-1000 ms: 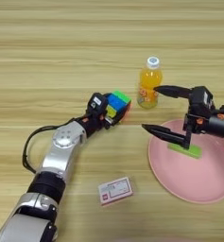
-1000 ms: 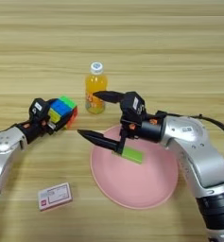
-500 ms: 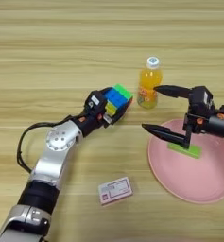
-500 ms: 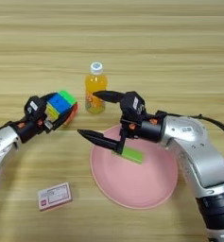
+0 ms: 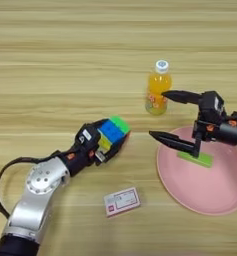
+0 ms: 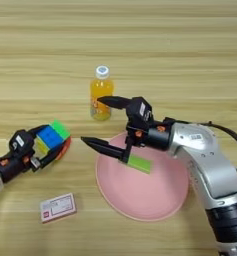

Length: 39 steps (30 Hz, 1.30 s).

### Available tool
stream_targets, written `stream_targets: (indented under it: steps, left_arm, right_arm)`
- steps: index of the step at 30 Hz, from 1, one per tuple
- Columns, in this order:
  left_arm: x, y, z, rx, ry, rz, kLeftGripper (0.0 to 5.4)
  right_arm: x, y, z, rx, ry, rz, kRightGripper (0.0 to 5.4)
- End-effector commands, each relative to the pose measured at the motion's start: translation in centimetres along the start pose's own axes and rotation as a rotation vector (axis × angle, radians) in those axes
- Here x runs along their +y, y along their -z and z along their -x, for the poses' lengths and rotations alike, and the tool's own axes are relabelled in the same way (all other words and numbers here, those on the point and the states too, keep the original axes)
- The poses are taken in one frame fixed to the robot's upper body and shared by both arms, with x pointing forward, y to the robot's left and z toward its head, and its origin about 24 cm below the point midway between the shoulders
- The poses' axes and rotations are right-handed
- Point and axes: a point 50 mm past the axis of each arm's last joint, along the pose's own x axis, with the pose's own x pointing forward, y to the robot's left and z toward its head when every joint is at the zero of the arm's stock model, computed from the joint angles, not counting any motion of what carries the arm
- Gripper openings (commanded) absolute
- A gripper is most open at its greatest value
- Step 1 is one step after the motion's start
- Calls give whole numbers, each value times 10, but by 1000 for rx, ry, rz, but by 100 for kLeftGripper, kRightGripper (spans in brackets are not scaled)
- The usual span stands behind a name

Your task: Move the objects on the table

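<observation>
My left gripper [image 5: 101, 145] is shut on the multicoloured puzzle cube [image 5: 111, 134], which is tilted and low over the table [image 5: 50, 60] left of centre. The orange-juice bottle [image 5: 158, 92] with a white cap stands upright at centre. My right gripper [image 5: 159, 114] is wide open just in front of the bottle. Its upper finger crosses the bottle's lower half and its lower finger points left over the pink plate's edge. The flat green block [image 5: 196, 159] lies on the plate, below the right gripper's wrist. A red-and-white card box [image 5: 121, 201] lies flat near the front.
The big pink round plate [image 5: 200, 192] fills the front right of the table. My right forearm [image 6: 210, 160] reaches in from the right over the plate. The left arm's black cable [image 5: 5, 172] loops near the left edge.
My left gripper has drawn the puzzle cube back toward me and a little left. The right arm, bottle, green block and card box have stayed put.
</observation>
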Motion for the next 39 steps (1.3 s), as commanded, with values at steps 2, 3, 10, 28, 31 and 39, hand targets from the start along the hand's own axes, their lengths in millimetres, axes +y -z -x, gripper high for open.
stream_targets:
  steps: [2, 3, 10, 28, 31, 39]
  left_arm:
    - [-5, 3, 5, 21, 42, 24, 327]
    - [-5, 4, 5, 24, 46, 27, 327]
    - [-7, 11, 6, 55, 68, 38, 327]
    - [-7, 13, 3, 41, 54, 7, 455]
    - [-4, 14, 3, 43, 34, 0, 480]
    - [-4, 10, 1, 23, 24, -19, 539]
  right_arm:
    - [-3, -3, -3, 1, -10, 25, 540]
    - [-3, -3, -3, 1, -10, 26, 540]
    - [-3, -2, -4, 2, -11, 31, 540]
    - [-2, -1, -3, -6, -7, 25, 540]
    - [-3, -2, -4, -13, 2, 23, 540]
    - [-17, -14, -8, -104, 133, 60, 540]
